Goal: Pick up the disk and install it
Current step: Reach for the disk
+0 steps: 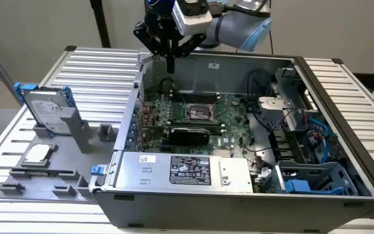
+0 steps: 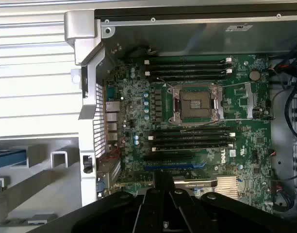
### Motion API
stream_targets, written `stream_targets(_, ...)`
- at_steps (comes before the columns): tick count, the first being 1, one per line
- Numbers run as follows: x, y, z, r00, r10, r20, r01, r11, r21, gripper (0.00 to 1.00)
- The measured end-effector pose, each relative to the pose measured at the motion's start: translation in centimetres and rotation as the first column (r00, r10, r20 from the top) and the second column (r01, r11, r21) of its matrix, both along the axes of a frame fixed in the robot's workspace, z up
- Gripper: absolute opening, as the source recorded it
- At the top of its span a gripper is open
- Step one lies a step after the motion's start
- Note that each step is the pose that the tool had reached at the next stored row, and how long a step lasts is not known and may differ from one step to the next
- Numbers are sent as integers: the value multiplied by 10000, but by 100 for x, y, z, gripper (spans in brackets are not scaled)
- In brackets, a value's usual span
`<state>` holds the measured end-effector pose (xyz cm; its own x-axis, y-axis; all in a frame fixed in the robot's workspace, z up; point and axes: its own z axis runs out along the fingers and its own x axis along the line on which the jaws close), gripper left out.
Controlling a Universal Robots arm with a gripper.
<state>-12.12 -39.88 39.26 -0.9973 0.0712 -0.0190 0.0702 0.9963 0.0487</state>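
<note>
One black tool | fingers were together, empty | hung above open grey metal computer case | blue-railed silver-grey rectangular disk stood upright well away from it

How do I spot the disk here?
Find the open computer case; a grey tray sits on the exterior view's left of it. The disk stands upright there, silver with a white label. Bright blue rails set it apart from the small silver square nearby.
</note>
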Motion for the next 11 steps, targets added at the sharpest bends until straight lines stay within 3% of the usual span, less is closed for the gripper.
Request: stream_targets(11,0,0,0,10000,0,0,0,10000,1,0)
